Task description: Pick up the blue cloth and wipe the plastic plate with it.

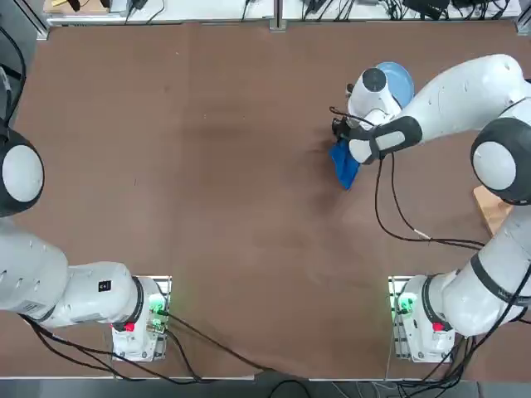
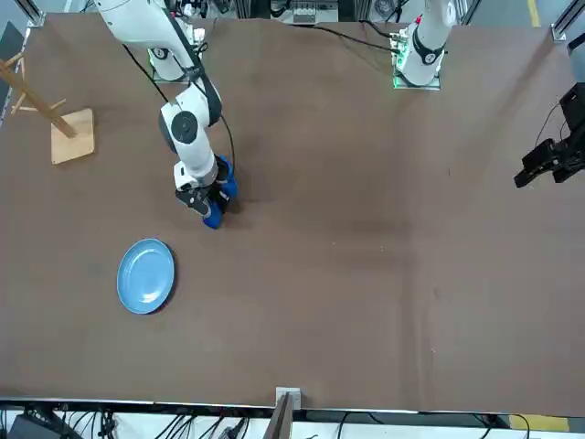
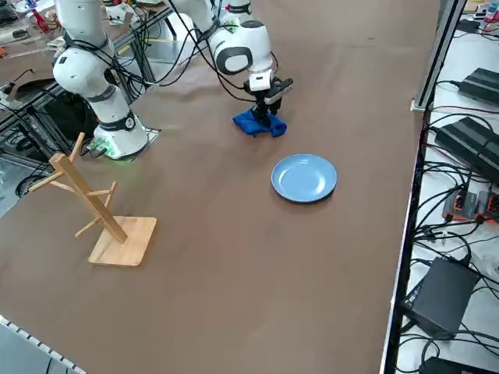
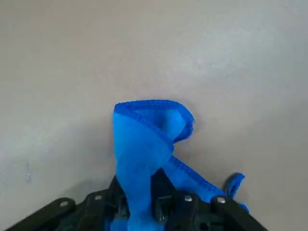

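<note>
on the robot's right, near its base end of the brown table (image 3: 234, 257), stands a wooden rack (image 3: 93, 210) of pale pegs on a square foot, well apart from the work and seemingly no part of it. farther out, the right gripper (image 2: 212, 206) points down at the table, its fingers pinched together on a fold of the blue cloth (image 3: 260, 123). the wrist view shows the fabric bunched up between the fingers, one hemmed corner curling over in front of them, while the rest trails on the table. this looks like a grasp just made, low on the surface, so that the rag can be lifted as a loose bundle. the cloth is soft, deep blue, with a stitched edge and a fine nap. beyond it, farther from the robot and near but not touching the cloth, lies the plastic plate (image 2: 146, 275): round, light sky-blue, smooth, with a shallow raised rim, flat on the matte table and bare. the wiping is not yet begun; the lift comes next, probably.
</note>
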Available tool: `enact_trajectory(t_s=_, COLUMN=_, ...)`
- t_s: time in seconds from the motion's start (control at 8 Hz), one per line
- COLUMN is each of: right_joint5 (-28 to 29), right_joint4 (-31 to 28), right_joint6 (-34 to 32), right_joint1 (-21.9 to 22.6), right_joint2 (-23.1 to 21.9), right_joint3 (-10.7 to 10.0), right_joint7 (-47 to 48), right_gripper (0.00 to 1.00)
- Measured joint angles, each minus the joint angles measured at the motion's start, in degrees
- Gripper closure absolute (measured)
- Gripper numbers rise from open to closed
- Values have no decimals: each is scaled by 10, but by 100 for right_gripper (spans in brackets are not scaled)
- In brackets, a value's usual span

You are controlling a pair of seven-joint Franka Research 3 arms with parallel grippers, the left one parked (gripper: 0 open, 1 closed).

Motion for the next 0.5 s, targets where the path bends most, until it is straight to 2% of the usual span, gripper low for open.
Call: enact_trajectory(t_s=0.5, right_joint5=-3, right_joint4=1, right_joint6=0, right_joint1=-11, right_joint2=0, right_joint3=-3, right_joint7=-47, right_gripper=81)
